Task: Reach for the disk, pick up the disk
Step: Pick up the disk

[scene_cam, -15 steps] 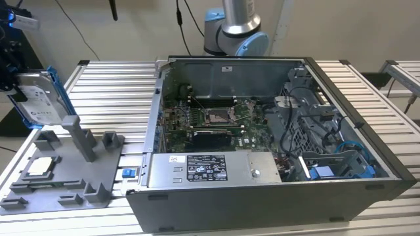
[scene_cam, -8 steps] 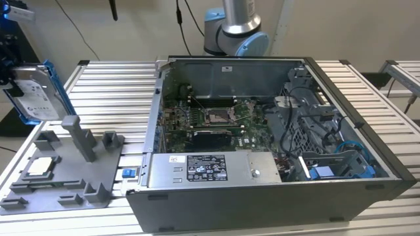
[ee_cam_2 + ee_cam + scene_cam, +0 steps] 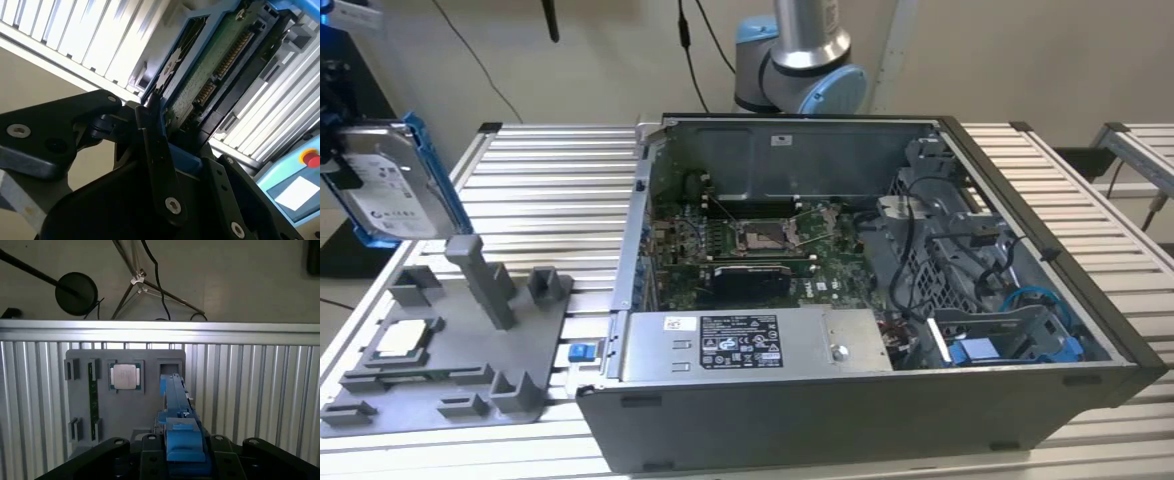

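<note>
1. Clamping the flat silver-grey hard disk with its blue plastic side rails, the jaws are closed on one end of it. In the second wrist view a black finger lies against its edge, and the green circuit board with its row of gold contacts faces the camera.
2. In the first wrist view the disk runs edge-on out from between the jaws.
3. In the exterior view the disk hangs on edge at the exterior view's left, raised above the ribbed aluminium tabletop and apart from the grey plastic fixture. Its white label faces the camera, but the print cannot be made out.
4. The fixture carries a small square silver chip and a thin green memory strip.
5. An open dark-grey computer case lies to the exterior view's right. The black-and-white label on its silver power supply is not legible.
</note>
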